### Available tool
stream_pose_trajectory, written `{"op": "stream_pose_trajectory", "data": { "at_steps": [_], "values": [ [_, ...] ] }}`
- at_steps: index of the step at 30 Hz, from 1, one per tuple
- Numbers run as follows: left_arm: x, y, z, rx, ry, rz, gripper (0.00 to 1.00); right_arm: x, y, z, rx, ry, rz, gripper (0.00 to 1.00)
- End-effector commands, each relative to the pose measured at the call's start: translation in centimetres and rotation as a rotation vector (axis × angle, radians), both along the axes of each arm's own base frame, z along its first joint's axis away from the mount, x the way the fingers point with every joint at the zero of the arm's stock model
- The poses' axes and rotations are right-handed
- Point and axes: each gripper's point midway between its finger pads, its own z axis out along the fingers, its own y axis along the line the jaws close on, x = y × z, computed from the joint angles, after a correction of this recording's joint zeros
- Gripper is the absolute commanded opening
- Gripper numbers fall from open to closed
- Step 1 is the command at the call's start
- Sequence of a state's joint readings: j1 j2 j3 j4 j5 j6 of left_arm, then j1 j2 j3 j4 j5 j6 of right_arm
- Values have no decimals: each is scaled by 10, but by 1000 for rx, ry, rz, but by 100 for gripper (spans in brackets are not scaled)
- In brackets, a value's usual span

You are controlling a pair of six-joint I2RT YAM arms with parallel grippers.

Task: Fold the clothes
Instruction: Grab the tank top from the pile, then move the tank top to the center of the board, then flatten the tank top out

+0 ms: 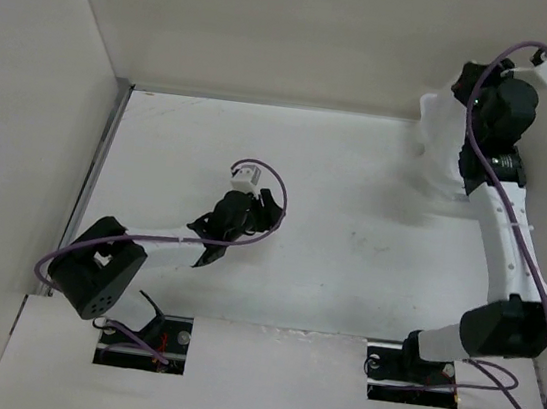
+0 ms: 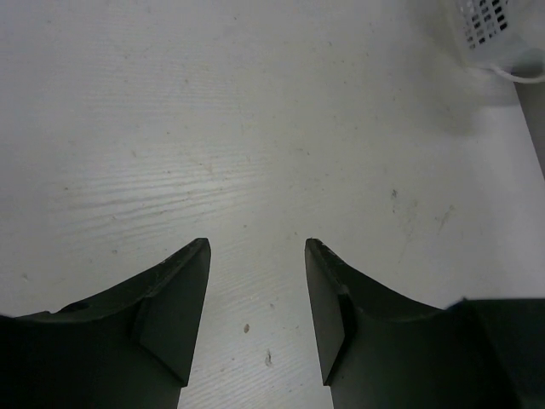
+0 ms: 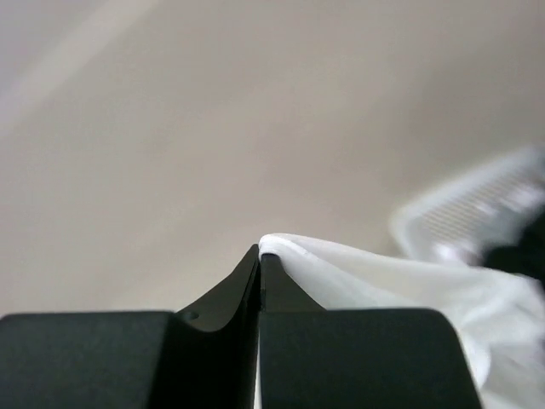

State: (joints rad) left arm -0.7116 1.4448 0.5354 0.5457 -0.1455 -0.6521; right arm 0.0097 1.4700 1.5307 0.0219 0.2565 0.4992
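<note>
Right wrist view: the right claw [image 3: 259, 254] is seen with its jaws pressed together, a fold of the white garment [image 3: 366, 277] clamped at the very tips. From the pinch the thin fabric is draped away to the right and downward, toward a blurred white perforated basket [image 3: 473, 209]. Something dark is glimpsed at the frame's right edge, but it cannot be identified. From above, the garment is seen bunched and hanging below the raised right arm, over the far right corner of the desk [image 1: 351, 225]. Whether its lower end rests in the basket or on the desk cannot be told. The left claw [image 2: 255, 247] is held with its jaws apart and nothing between them, over bare desk left of the middle, well apart from the garment.

The step in hand is judged to be fetching: the garment is gripped but not yet laid out, so no fold is begun. Next, the garment would need to be carried to the open middle of the desk and spread flat. A second corner would likely have to be taken by the left claw so that the cloth is stretched without bunching.
</note>
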Motion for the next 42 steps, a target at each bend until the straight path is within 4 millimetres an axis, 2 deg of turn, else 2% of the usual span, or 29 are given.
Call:
{"op": "stream_pose_trajectory", "data": {
  "at_steps": [1,2,4,6,7,10,11,12,14,16,17,19,21,24,25,26,28,30,33,35,37,39,40,42],
  "values": [
    [11,16,29,-109,-42,62,46,-47,43,107,-11,-253,122,1],
    [14,28,33,-132,-44,96,46,-60,62,121,-7,-284,167,1],
    [19,46,41,-168,-53,151,46,-83,91,129,4,-310,244,1],
    [24,65,48,-204,-63,206,46,-104,122,114,35,-301,330,2],
    [25,74,50,-221,-65,233,46,-114,138,95,50,-279,371,3],
    [26,98,53,-248,-70,295,46,-135,177,6,131,-168,451,8],
    [25,106,52,-252,-65,316,46,-142,194,-37,157,-101,484,12],
    [24,113,50,-254,-56,336,47,-153,212,-91,189,-3,520,16],
    [21,126,47,-245,-42,366,47,-172,231,-159,193,125,564,28],
    [18,133,44,-226,-31,384,47,-192,237,-211,174,246,593,44],
    [17,134,40,-211,-23,384,47,-200,232,-226,162,282,585,48],
    [15,130,35,-175,-7,369,48,-211,219,-241,146,315,551,51],
    [13,120,27,-130,22,337,47,-216,201,-252,138,329,492,46],
    [9,103,18,-59,44,291,47,-208,170,-274,138,374,378,25],
    [6,96,16,-28,46,274,47,-205,165,-281,140,395,361,21],
    [3,88,12,6,50,256,47,-201,160,-289,144,421,345,18],
    [-2,80,1,83,60,248,47,-189,154,-306,147,480,319,19],
    [-3,83,-13,140,88,284,47,-178,158,-319,139,535,332,26],
    [-1,85,-32,163,145,307,48,-168,165,-339,115,600,331,48],
    [2,84,-43,161,179,311,48,-163,168,-348,112,632,327,52],
    [9,80,-51,153,209,313,48,-163,177,-359,112,675,351,51],
    [19,73,-56,137,223,307,44,-166,192,-369,134,713,393,43],
    [23,70,-57,127,226,305,40,-166,196,-374,140,728,403,39],
    [35,69,-58,101,231,321,29,-168,204,-384,160,760,424,22]
  ]
}}
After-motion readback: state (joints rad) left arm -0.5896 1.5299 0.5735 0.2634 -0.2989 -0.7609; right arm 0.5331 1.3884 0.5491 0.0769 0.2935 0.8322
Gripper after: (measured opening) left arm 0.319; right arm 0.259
